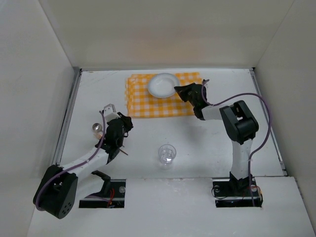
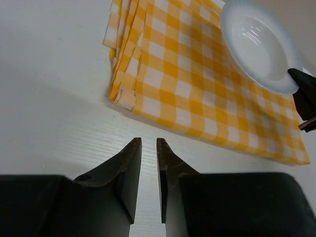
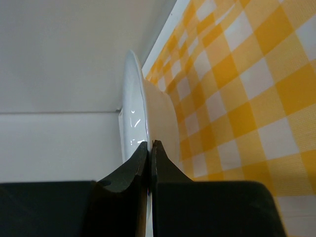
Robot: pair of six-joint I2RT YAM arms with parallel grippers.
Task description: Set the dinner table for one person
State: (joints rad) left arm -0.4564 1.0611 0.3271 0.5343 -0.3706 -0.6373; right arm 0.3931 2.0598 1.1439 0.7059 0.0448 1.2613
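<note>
running left-right, dinner table (image 1: 197,148); plate (image 1: 163,85) in right end effector (image 3: 149,145)

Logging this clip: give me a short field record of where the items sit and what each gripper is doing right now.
cloth: orange checked, folded, far centre of table
plate: white, in the air above cloth, toward its far edge
glass: clear, upright, on bare table, near centre
right gripper: shut on plate rim
left gripper: nearly shut, nothing between fingers, over bare table short of cloth
</note>
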